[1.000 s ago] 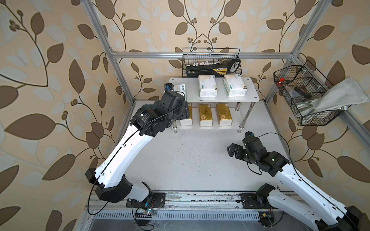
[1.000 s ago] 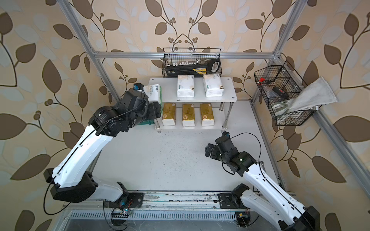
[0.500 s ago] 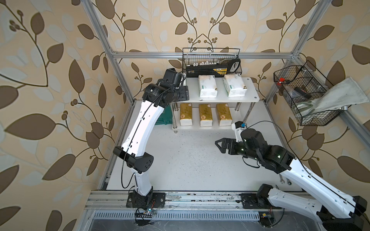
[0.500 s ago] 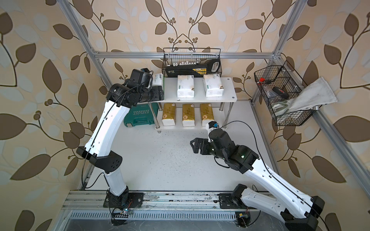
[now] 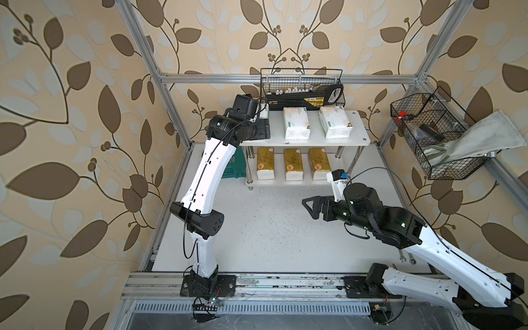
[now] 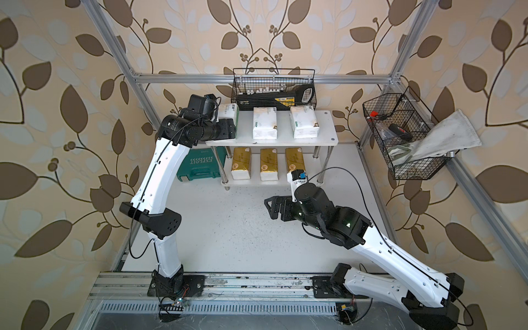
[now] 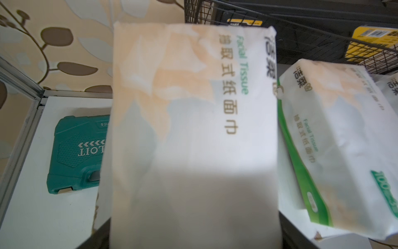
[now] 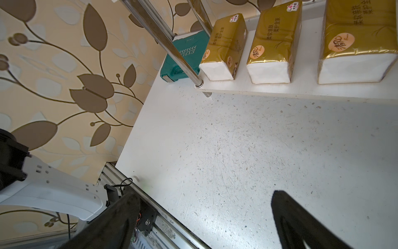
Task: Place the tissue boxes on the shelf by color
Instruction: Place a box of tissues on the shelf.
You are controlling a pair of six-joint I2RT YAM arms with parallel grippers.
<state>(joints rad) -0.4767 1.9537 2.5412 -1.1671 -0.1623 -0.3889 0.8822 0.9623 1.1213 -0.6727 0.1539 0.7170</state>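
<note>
While the left gripper [image 7: 195,220] reaches over the shelf [image 5: 357,137], its jaws flank a white pack [image 7: 193,107] at the upper board's left end, with a dark finger against each long side. Whether they press it or merely touch it I cannot tell. Just beside it lies the middle white pack [image 5: 296,123], a narrow gap between them, and the right white pack [image 5: 334,121] lies past that. Close behind the board hangs a black wire basket [image 6: 274,85] (its front wires sit right at that first pack's far end). Three gold packs [image 5: 293,163] line the lower board. A teal tool case [image 6: 197,167] lies on the table [image 5: 271,237] beside the shelf's left legs. The right gripper [image 5: 311,208] hovers over the table in front of the shelf, jaws spread wide and empty. A second basket [image 6: 405,137] on the right rail holds a grey cloth [image 6: 445,134].
</note>
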